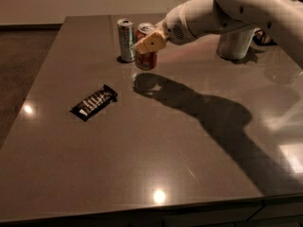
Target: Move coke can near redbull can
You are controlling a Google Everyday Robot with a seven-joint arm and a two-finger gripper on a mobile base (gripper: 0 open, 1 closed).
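Observation:
The coke can is red-orange with a silver top and stands upright at the far middle of the table. It is just right of the redbull can, a slim silver can, with a narrow gap between them. My gripper reaches in from the right and is shut on the coke can's upper part. One tan finger covers the can's front. I cannot tell whether the coke can's base rests on the table or hangs just above it.
A dark candy bar lies on the table at the front left of the cans. A large grey metal cup stands at the far right, partly behind my arm. The arm's shadow falls across the table's middle and right.

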